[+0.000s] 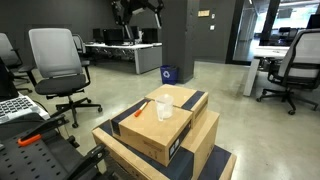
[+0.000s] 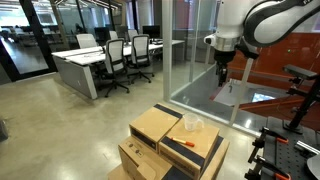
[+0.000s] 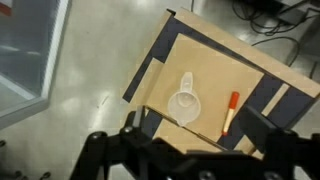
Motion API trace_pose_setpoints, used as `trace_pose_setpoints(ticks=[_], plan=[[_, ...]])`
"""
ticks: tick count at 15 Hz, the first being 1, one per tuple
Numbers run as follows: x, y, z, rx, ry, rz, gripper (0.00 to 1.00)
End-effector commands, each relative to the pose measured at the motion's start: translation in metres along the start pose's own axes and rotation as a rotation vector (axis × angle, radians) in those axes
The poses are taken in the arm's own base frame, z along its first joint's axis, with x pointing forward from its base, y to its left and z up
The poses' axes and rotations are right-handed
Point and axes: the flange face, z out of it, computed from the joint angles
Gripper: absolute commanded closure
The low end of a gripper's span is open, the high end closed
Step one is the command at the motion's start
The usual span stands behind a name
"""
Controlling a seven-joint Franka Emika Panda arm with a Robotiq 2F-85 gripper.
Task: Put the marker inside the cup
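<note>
We see cup and marker apart on the top box, marker right of cup in the wrist view. A second box sits just beside it. Gripper hangs well above.

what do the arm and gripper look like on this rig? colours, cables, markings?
The arm has glossy white, rounded links with dark bands at the joints. The gripper is all black with slim linkage fingers. No cables or markings can be made out on either at this resolution.
</note>
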Motion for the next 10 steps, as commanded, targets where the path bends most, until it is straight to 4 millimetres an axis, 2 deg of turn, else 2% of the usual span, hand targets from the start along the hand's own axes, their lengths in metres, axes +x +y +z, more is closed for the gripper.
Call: trace_pose_setpoints(ticks=[1, 10], plan=[[0.0012, -0.0041, 0.0026, -0.017, 0.004, -0.029, 0.0], [0.0002, -0.0043, 0.0016, -0.005, -0.007, -0.02, 0.0]])
